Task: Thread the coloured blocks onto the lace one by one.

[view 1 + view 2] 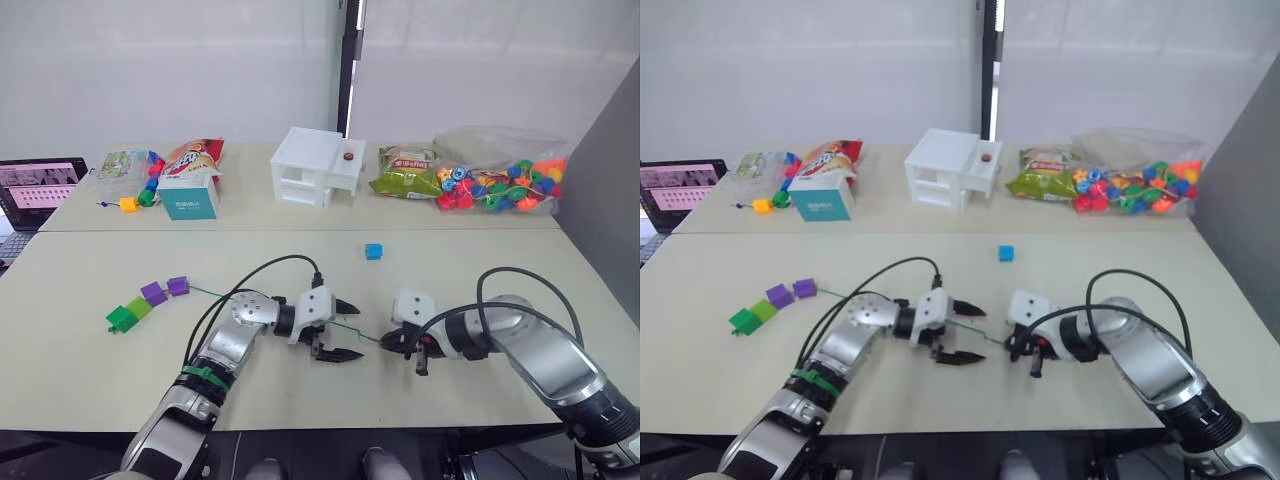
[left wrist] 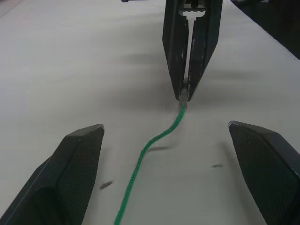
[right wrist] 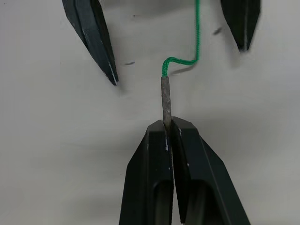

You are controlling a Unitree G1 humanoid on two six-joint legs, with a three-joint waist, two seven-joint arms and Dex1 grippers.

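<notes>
Closest in, both end effectors sit low over the front of the tabletop, facing each other. The right end effector is clamped tight on the stiff brownish tip of the lace, fingers pressed together with the tip poking out between them. The left end effector is spread wide open, one finger on each side of the green cord, not touching it; in the left wrist view you can see the cord snaking between its two fingers up to the right one's pinch. From there the lace runs back to the robot's left across the tabletop to a little row of blocks: two purple cubes, then the light green wedge and the dark green cube, all sitting in a line touching or nearly so. Whether they're already on the cord I can't tell. The blue cube sits alone further back, well apart from everything. Along the far side there's a white box, a teal tissue box, snack bags, a clear bag of coloured beads and a laptop at the far left edge.
</notes>
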